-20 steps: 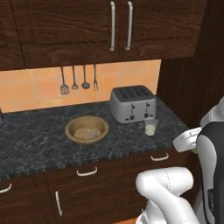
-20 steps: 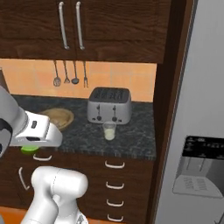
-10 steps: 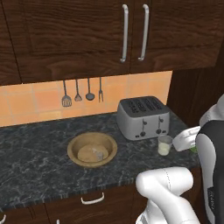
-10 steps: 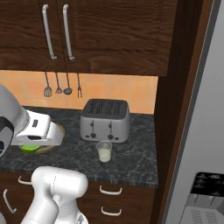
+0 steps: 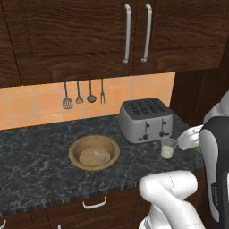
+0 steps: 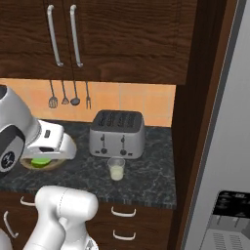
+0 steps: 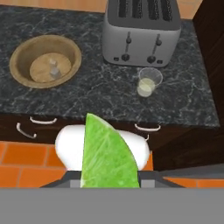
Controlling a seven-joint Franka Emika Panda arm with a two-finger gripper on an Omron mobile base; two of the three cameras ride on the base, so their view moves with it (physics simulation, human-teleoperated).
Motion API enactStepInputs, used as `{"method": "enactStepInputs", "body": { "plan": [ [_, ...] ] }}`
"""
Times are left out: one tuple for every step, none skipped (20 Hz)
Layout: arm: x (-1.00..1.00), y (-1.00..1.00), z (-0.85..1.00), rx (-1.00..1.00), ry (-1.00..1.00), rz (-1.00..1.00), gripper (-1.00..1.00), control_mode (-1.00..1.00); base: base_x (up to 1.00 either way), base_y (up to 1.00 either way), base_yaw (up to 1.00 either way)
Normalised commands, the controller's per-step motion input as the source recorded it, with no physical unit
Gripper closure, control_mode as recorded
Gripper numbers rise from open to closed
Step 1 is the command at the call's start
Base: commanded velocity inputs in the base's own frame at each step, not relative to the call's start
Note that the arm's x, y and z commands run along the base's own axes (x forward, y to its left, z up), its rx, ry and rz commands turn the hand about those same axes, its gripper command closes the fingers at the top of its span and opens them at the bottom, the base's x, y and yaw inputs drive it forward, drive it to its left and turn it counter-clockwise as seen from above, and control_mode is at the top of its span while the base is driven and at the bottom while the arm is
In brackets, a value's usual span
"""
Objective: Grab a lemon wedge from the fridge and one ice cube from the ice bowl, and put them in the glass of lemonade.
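one lemon wedge (image 7: pixel 107 153) gripped in end effector (image 7: pixel 109 175); view shifted, glass of lemonade (image 5: pixel 168 147) nearer.

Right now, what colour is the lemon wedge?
Bright green, the lemon wedge shows best in the hand view.

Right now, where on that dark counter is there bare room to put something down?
The widest free patch lies left of the ice bowl. A narrower strip runs between the bowl and the glass of lemonade. It is crowded by the toaster, where the glass stands just in front.
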Motion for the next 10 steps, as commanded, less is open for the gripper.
{"method": "enactStepInputs", "body": {
  "plan": [
    [0.34,-0.36,0.0,0.0,0.09,0.02,1.0,-1.0,0.0,0.0,0.0],
    [0.3,-0.39,0.0,0.0,0.1,0.01,1.0,-1.0,0.0,0.0,0.0],
    [0.21,-0.42,0.0,0.0,0.09,0.0,1.0,-1.0,0.0,0.0,0.0],
    [0.16,-0.39,0.0,0.0,0.0,0.01,1.0,-1.0,0.0,0.0,0.0],
    [0.28,-0.47,-0.16,0.01,-0.04,0.05,1.0,-1.0,0.0,0.0,0.0],
    [0.5,-0.34,-0.46,0.0,-0.13,0.07,1.0,-1.0,0.0,0.0,0.0],
    [0.69,-0.25,-0.53,0.0,-0.13,0.09,1.0,-1.0,0.0,0.0,0.0],
    [0.81,-0.21,-0.56,0.0,-0.11,0.1,1.0,-1.0,0.0,0.0,0.0],
    [0.84,-0.23,-0.6,0.0,-0.08,0.07,1.0,-1.0,0.0,0.0,0.0],
    [0.75,-0.3,-0.63,0.01,-0.1,0.07,1.0,-1.0,0.0,0.0,0.0]
  ]
}}
